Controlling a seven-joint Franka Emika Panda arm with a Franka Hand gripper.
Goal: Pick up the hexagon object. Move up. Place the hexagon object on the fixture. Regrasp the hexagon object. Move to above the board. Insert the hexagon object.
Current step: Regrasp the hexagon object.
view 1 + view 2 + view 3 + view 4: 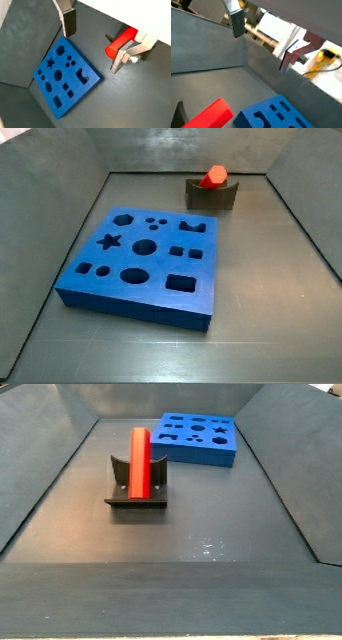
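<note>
No readable text, labels, brands or numbers anywhere: board (140, 263) plain blue, fixture (136, 489) unmarked.

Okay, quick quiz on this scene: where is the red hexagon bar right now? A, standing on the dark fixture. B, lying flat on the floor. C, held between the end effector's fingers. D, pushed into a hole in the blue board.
A: in a side view the hexagon bar stands on the fixture, apart from the board; in a wrist view the end effector has nothing between its fingers.
</note>
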